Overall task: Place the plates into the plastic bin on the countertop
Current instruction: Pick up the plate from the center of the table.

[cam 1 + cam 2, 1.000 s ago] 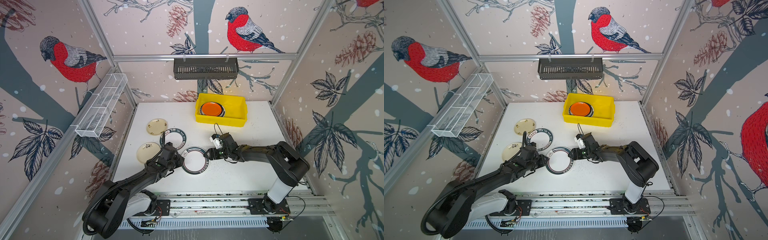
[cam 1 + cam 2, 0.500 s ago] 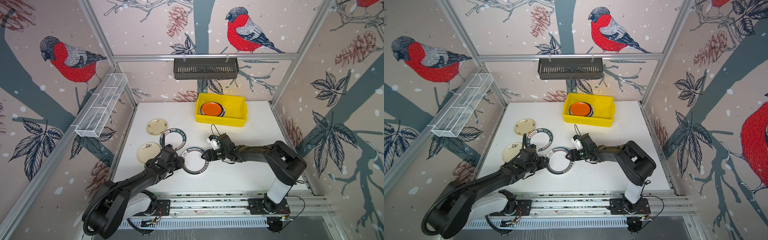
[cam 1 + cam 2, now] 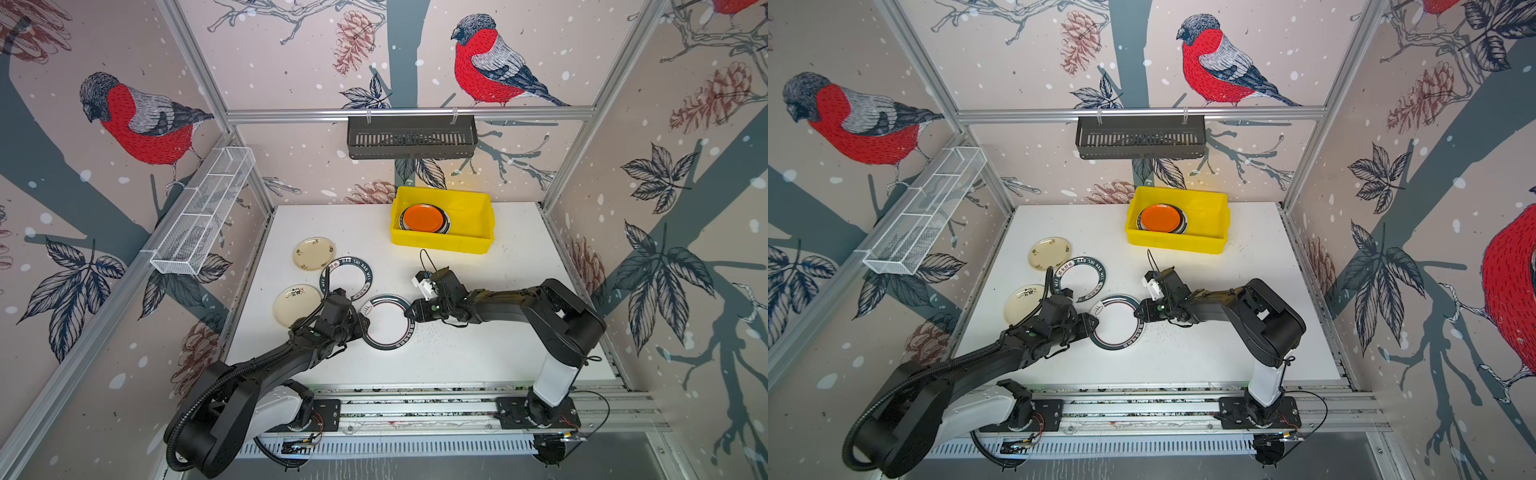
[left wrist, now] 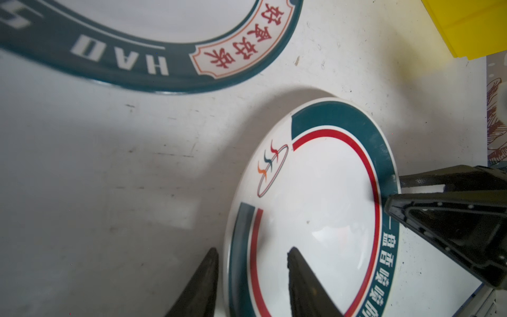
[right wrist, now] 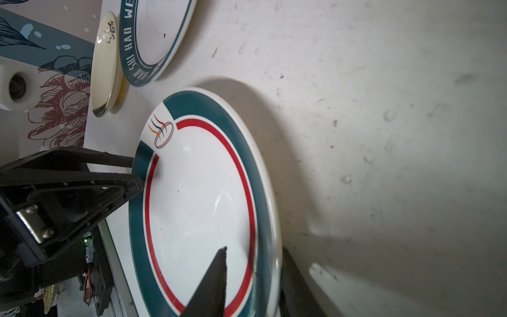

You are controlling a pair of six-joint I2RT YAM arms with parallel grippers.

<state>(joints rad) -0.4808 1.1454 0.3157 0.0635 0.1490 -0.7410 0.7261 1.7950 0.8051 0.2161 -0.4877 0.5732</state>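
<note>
walls: bullfinch wallpaper [image 3: 490, 62] | frame: aluminium rails [image 3: 407, 113] | back: dark basket [image 3: 411, 137]

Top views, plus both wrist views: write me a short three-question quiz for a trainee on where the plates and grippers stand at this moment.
1. True or false: the orange plate lies inside the yellow plastic bin.
2. How many plates lie on the countertop outside the bin? A. two B. four C. seven
3. In a few words: at which plate's rim do the left gripper and the right gripper both stand, each with one finger over the plate and one outside it?

Key
1. True; it sits on top of another plate there.
2. B
3. The green-rimmed plate with the red ring, from opposite sides.
</note>
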